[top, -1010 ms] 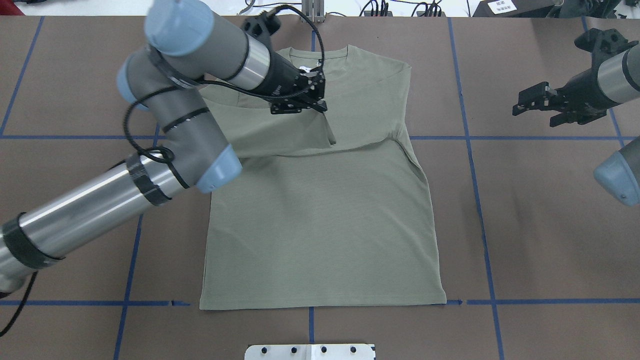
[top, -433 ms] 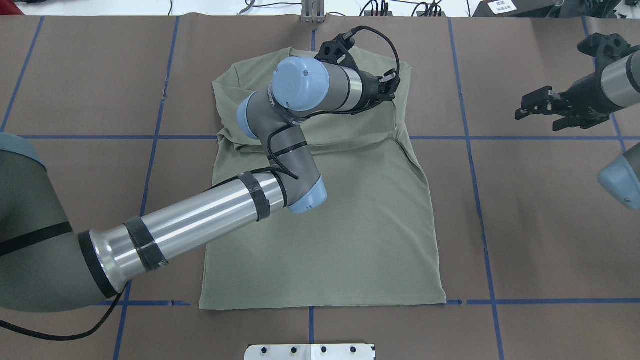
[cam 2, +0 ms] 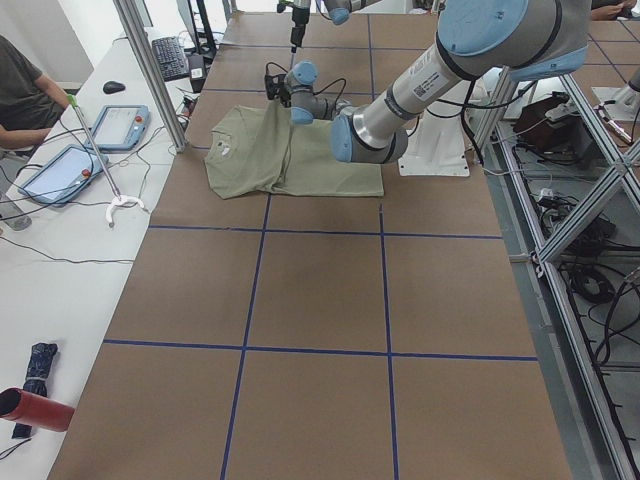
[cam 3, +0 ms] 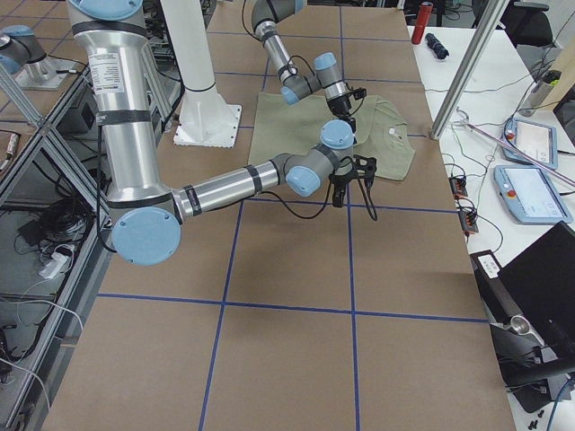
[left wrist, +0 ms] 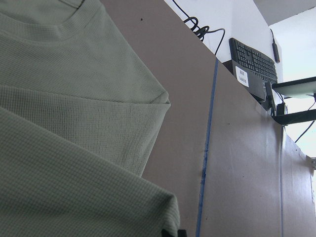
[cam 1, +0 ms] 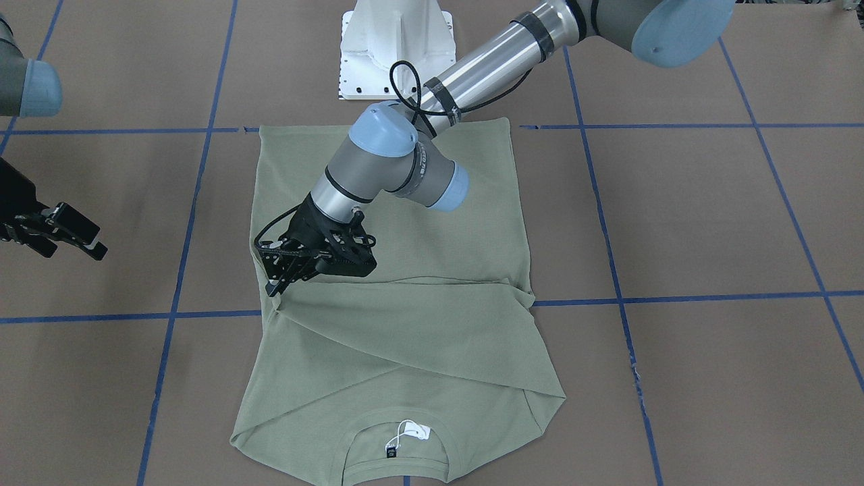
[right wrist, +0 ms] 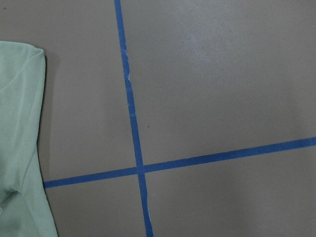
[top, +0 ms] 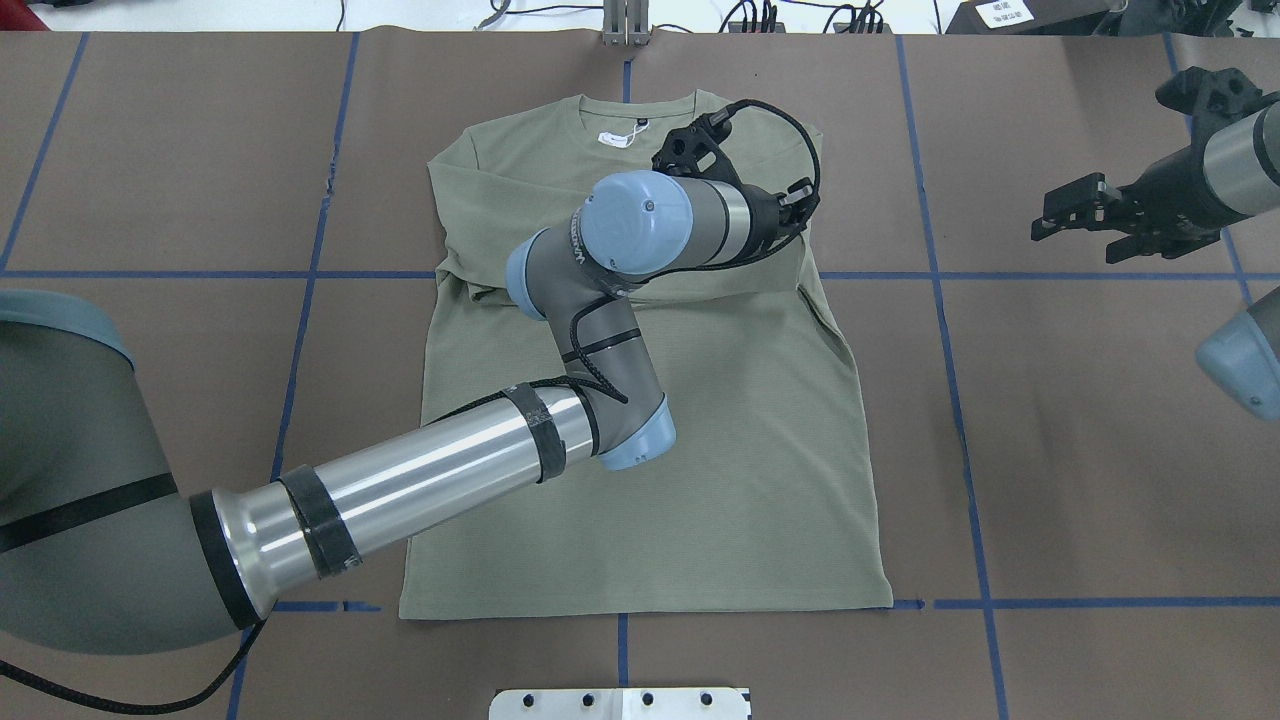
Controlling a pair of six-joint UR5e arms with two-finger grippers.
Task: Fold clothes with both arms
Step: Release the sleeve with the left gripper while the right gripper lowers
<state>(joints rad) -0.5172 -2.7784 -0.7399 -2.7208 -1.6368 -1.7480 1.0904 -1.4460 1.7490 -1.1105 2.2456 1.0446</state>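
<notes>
The sage-green shirt lies flat on the brown table, collar away from the robot, white hang tag at the neck. Both sleeves are folded in across the chest. My left arm reaches over the shirt to its right edge. In the front view my left gripper is low on the cloth, shut on the sleeve end. The left wrist view shows that cloth edge at the black fingertips. My right gripper hovers open over bare table, well right of the shirt.
Blue tape lines grid the brown table. The white base block stands at the robot's edge behind the hem. Beyond the far edge is a white bench with tablets, a keyboard and a seated person.
My left arm swung from the shirt's middle to its right side, dragging the left sleeve across the chest and lowering it. The right gripper barely shifted.
</notes>
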